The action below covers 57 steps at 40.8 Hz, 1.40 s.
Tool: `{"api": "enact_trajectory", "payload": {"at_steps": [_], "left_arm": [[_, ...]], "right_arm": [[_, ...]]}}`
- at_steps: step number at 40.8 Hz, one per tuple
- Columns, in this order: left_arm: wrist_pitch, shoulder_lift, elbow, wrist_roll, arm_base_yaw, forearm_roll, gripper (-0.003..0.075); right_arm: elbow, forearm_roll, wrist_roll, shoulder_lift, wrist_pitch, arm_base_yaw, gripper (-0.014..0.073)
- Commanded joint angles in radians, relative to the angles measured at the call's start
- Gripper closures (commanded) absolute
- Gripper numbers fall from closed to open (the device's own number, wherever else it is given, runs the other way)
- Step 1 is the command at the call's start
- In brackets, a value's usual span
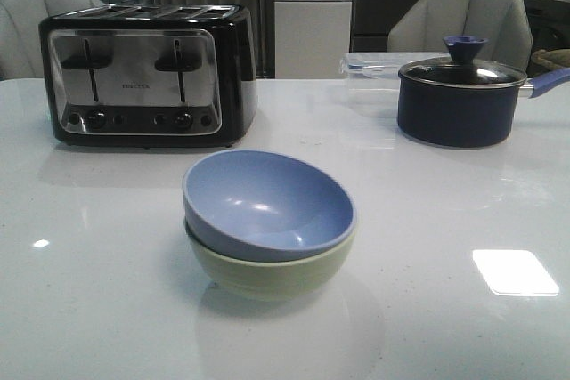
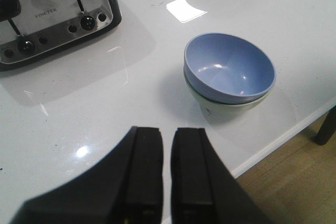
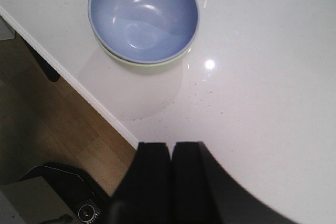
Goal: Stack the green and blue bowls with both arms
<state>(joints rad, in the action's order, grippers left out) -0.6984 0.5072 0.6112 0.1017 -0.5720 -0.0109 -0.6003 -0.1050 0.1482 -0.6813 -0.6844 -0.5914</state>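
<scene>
The light blue bowl (image 1: pixel 267 202) sits nested inside the pale green bowl (image 1: pixel 267 275) on the white table, in the front middle. Neither arm shows in the front view. In the left wrist view the blue bowl (image 2: pixel 228 69) rests in the green bowl (image 2: pixel 231 109), well apart from my left gripper (image 2: pixel 168 132). That gripper is empty, with only a thin slit between its fingers. In the right wrist view the blue bowl (image 3: pixel 143 14) covers all but the rim of the green bowl (image 3: pixel 157 62). My right gripper (image 3: pixel 171 145) is shut and empty, away from the stack, over the table's front edge.
A black and chrome toaster (image 1: pixel 142 73) stands at the back left. A dark navy saucepan (image 1: pixel 459 100) with a glass lid stands at the back right, with a clear plastic container (image 1: pixel 370 64) behind it. The table's front edge (image 2: pixel 283 135) runs close to the bowls.
</scene>
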Motion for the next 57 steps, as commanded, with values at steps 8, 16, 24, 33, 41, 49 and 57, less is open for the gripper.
{"api": "enact_trajectory", "payload": {"at_steps": [8, 16, 24, 33, 41, 49, 57], "left_arm": [[0.083, 0.007, 0.027, 0.0, -0.008, -0.001, 0.0628], [0.083, 0.007, 0.027, 0.0, -0.008, -0.001, 0.0628], [0.099, -0.04, 0.007, 0.0, 0.021, 0.011, 0.0627], [0.36, -0.217, -0.161, 0.0, 0.254, 0.011, 0.0627], [0.62, -0.382, -0.4, -0.003, 0.439, -0.004, 0.0627], [0.736, -0.473, -0.577, -0.033, 0.515, -0.044, 0.0627], [0.708, -0.533, -0.621, -0.102, 0.515, -0.006, 0.0627]], "right_arm": [[-0.027, 0.004, 0.007, 0.007, 0.06, 0.007, 0.0537], [-0.027, 0.004, 0.007, 0.007, 0.06, 0.007, 0.0537], [-0.027, 0.004, 0.007, 0.007, 0.06, 0.007, 0.0537], [-0.027, 0.004, 0.007, 0.007, 0.06, 0.007, 0.0537], [-0.027, 0.004, 0.007, 0.007, 0.06, 0.007, 0.0537], [-0.027, 0.004, 0.007, 0.007, 0.06, 0.007, 0.0537], [-0.027, 0.004, 0.007, 0.007, 0.06, 0.007, 0.0537]]}}
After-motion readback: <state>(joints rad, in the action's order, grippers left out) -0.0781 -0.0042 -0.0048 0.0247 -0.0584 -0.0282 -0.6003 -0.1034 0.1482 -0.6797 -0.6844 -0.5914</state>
